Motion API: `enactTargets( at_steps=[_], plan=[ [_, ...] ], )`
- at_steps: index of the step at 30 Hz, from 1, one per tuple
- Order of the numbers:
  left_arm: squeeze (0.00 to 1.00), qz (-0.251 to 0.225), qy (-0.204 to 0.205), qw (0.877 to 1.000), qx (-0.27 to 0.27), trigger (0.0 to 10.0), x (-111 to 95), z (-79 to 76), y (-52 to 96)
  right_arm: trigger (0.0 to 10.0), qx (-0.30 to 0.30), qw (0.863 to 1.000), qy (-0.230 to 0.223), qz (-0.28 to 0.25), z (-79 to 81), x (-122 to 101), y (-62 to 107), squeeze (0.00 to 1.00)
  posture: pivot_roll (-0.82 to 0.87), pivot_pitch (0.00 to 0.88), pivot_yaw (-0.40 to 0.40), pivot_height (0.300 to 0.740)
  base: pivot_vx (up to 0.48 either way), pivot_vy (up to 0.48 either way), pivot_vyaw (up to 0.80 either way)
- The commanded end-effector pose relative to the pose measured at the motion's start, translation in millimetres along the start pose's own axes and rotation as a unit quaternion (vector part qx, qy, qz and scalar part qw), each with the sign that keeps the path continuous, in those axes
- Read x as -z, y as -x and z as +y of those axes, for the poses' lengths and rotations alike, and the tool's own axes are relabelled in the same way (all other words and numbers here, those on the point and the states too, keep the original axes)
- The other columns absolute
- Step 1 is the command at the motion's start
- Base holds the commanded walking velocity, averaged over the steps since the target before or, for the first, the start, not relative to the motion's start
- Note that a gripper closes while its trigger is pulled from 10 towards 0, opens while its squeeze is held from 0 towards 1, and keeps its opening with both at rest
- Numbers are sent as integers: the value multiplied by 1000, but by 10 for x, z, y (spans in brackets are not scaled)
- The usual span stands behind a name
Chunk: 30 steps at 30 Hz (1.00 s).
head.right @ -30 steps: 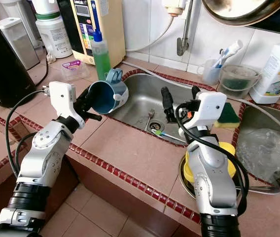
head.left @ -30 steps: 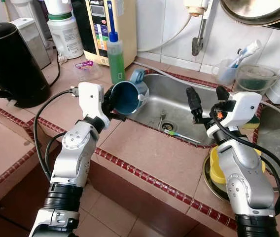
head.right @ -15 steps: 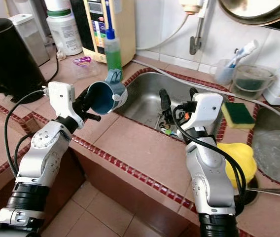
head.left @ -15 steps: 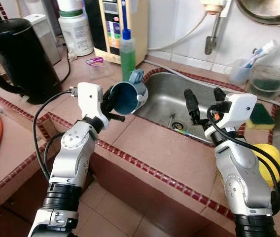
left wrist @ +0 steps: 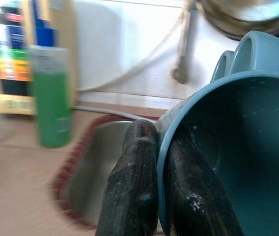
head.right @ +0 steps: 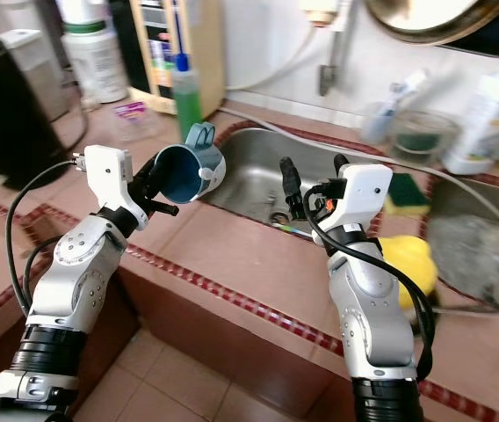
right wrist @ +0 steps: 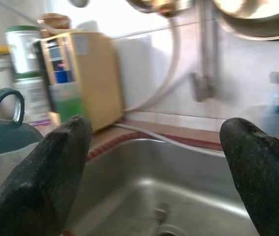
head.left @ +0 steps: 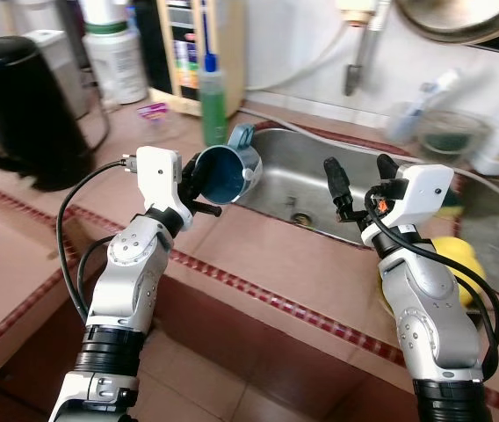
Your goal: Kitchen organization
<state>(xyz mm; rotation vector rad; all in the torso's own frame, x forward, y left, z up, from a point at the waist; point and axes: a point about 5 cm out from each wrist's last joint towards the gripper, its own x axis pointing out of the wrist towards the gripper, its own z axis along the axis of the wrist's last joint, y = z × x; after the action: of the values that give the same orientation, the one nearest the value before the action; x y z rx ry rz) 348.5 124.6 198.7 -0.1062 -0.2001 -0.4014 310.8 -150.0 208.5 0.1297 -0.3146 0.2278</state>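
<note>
Pinching the rim, the left gripper [head.left: 198, 186] holds the blue mug [head.left: 228, 169] sideways, mouth toward the robot.

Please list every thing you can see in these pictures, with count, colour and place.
mug: 1, blue, held tilted at the left sink's left edge
sink: 2, steel, set in the counter
bottle: 1, green with blue top, behind the mug
kettle: 1, black, far left on the counter
sponge: 1, green, right of the left sink
yellow object: 1, beside the right arm
left claw: shut on the mug's rim
right claw: open, over the left sink
</note>
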Motion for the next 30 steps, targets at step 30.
enactTargets(
  at_steps=[30],
  plan=[
    [0, 4, -3, 1000, -7, 10000, -40, 74, 16, 10000, -1, 1000, 3, -8, -25, -26, -9, 0, -153, 88, 56, 740, 0, 217, -439]
  ],
)
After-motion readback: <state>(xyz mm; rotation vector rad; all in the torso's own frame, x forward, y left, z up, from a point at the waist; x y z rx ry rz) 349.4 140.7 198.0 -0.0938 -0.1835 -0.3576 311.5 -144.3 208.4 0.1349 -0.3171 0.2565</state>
